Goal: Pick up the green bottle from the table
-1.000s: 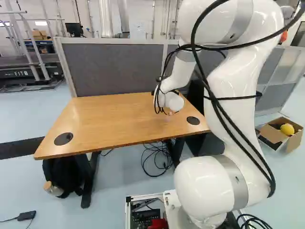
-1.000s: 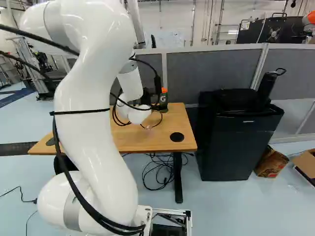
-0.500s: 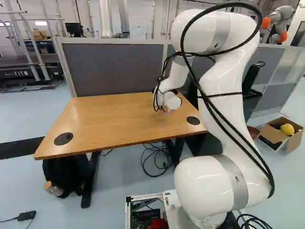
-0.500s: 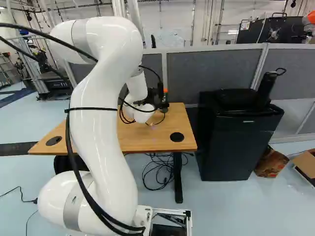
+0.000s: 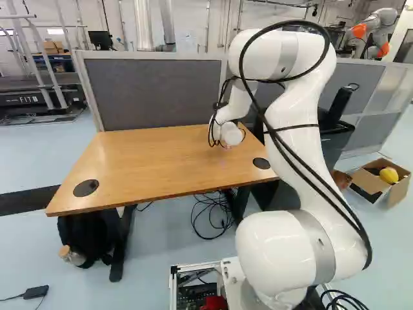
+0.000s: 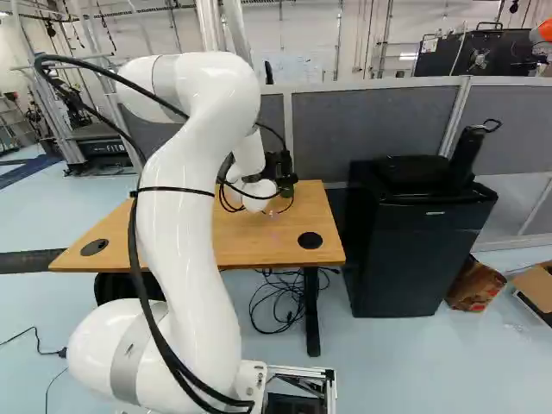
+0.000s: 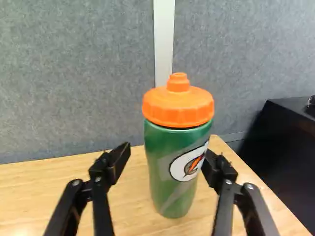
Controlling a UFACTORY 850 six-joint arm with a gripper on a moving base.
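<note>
Two black fingers [image 7: 117,160] standing wide apart, open, with no grip on anything! And right in the gap, as seen from the wrist: the green bottle [image 7: 170,191], upright on the wooden table [image 5: 155,161], near the edge beside the black cabinet [image 6: 405,259]. Wears an orange lid [image 7: 178,108] and a round white label [image 7: 182,167] with an orange bolt. Overlapped at one side by a fingertip in the wrist view; impossible to tell from here about touching. Plenty of bare wood on show between bottle and opposite finger.

Out to the base views now! Reaches over the table with the white arm [image 5: 297,135], black gripper [image 6: 285,166] and all, up towards the grey divider [image 5: 155,97]. Down below, a tangle of black cables [image 6: 280,302] on the floor, and a dark bag [image 5: 90,236] under the table at the left of the left base view. Over at the right of that same view, an open cardboard box [image 5: 398,190] with a yellow thing [image 5: 389,175] inside, and, farther back, another robot [image 5: 384,26], white with orange patches.
</note>
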